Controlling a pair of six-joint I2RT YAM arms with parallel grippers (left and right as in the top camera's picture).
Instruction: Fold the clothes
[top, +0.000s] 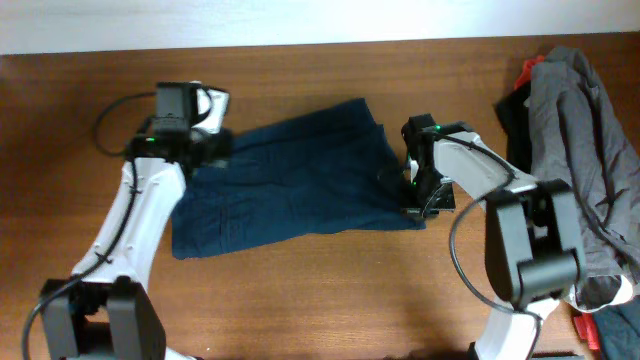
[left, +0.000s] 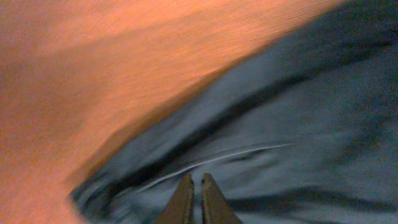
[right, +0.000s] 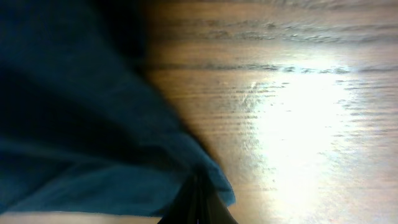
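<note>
The dark navy shorts (top: 300, 180) lie spread out across the middle of the wooden table (top: 330, 290). My left gripper (top: 212, 150) is at their upper left edge. In the left wrist view its fingers (left: 196, 177) stand almost together over blurred navy cloth (left: 298, 124), with nothing visible between them. At the lower right corner of the shorts is my right gripper (top: 413, 203). The right wrist view shows that gripper (right: 198, 186) shut, with the edge of the navy fabric (right: 74, 124) gathered at its tips.
A heap of grey clothing (top: 585, 150) lies along the right edge of the table, with red and black garments (top: 520, 85) at its top left. A red item (top: 600, 325) pokes out at the bottom right. Bare wood runs along the front.
</note>
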